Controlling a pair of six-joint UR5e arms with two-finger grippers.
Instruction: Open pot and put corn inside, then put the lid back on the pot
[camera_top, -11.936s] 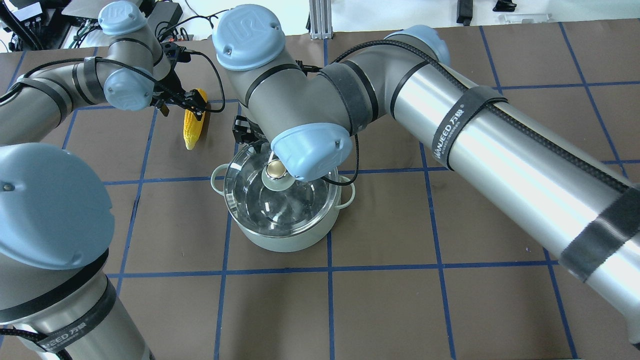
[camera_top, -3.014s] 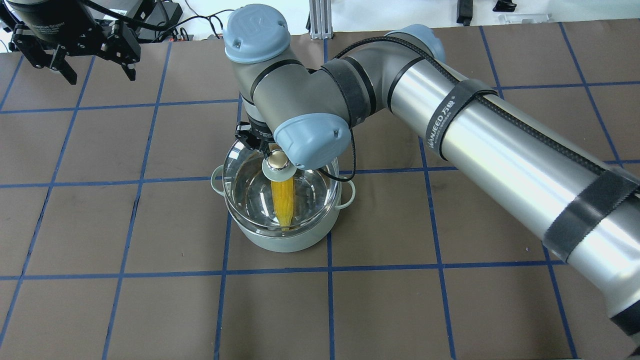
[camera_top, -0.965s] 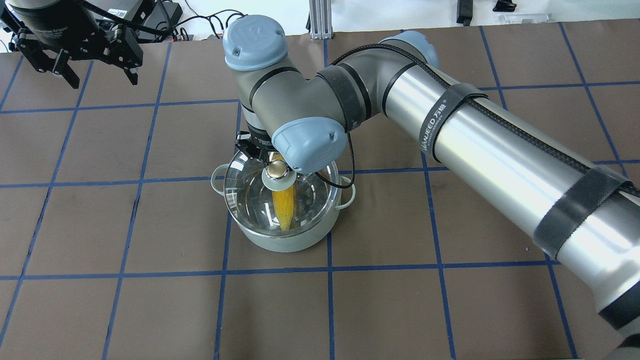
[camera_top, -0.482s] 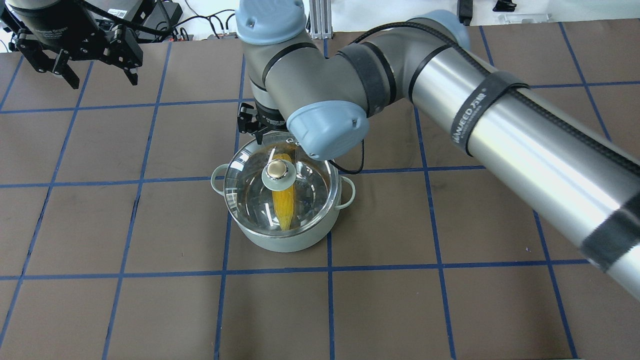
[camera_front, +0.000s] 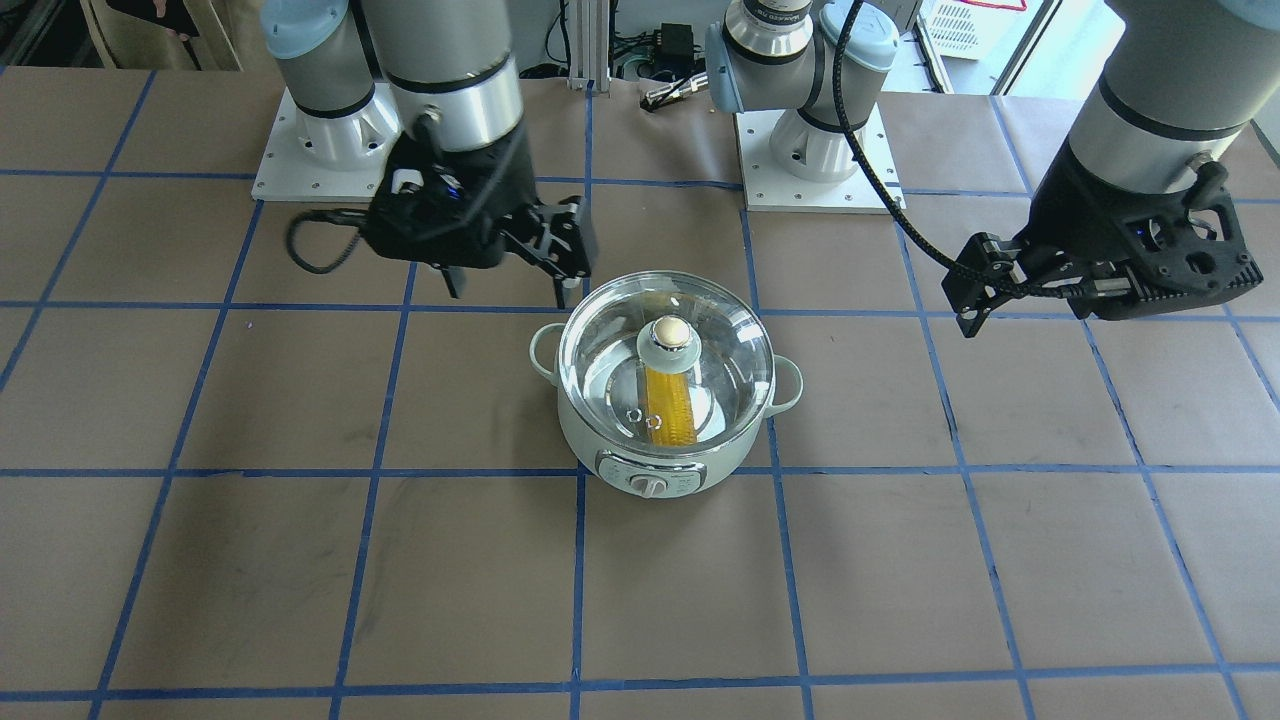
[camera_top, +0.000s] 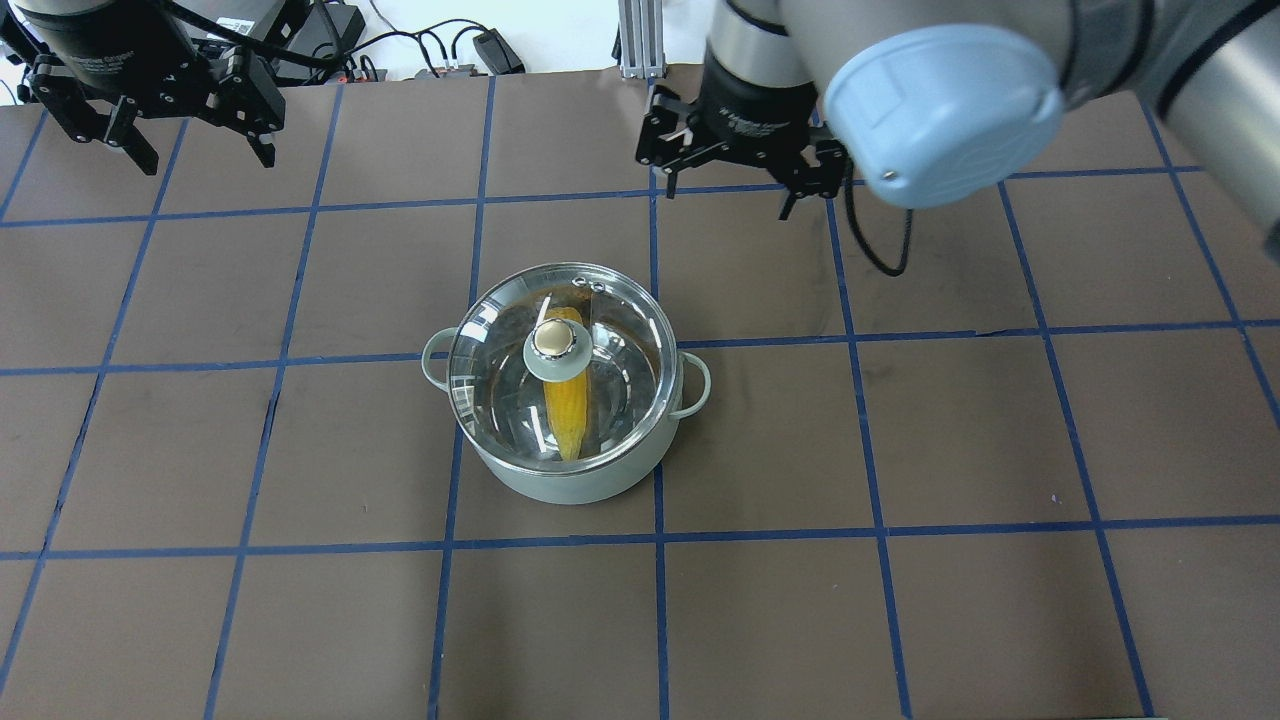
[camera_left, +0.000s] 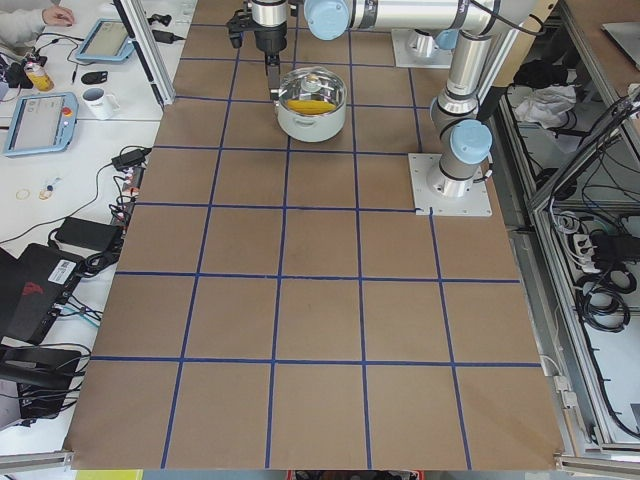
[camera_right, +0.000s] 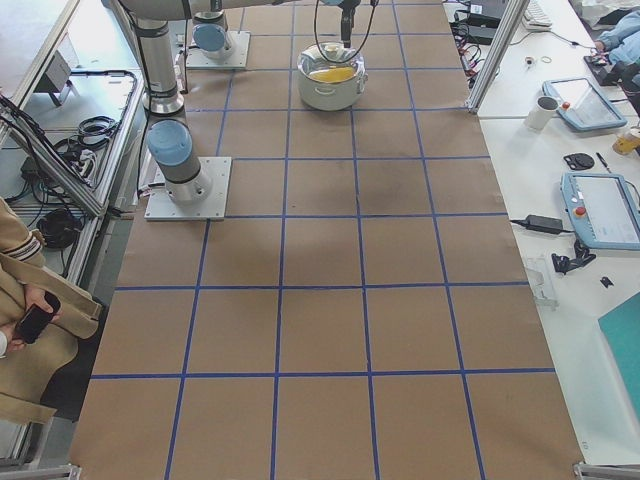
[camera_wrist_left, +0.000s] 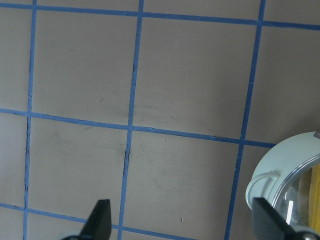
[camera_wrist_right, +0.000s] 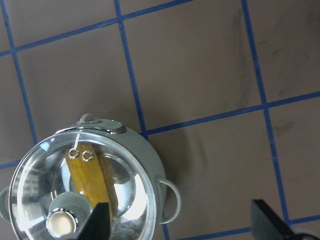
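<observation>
The mint-green pot (camera_top: 570, 478) stands mid-table with its control knob (camera_front: 650, 486) facing away from me. The glass lid (camera_top: 495, 372) sits closed on it, beige ball knob (camera_top: 552, 340) on top. The yellow corn (camera_top: 567, 412) lies inside, seen through the glass; it also shows in the front view (camera_front: 670, 405) and the right wrist view (camera_wrist_right: 90, 175). My right gripper (camera_top: 728, 195) is open and empty, raised beyond the pot and a little to its right. My left gripper (camera_top: 205, 150) is open and empty at the far left; its wrist view shows only the pot's edge (camera_wrist_left: 265, 170).
The brown table carries a blue tape grid. The two arm base plates (camera_front: 320, 150) (camera_front: 815, 160) sit at the robot's edge. Cables (camera_top: 420, 50) lie past the far edge. Side benches hold tablets and a mug (camera_left: 97, 100).
My right gripper has let go of the lid knob, risen and swung away to the right. The lid stays on the pot with the corn inside. The left arm has risen and moved aside.
</observation>
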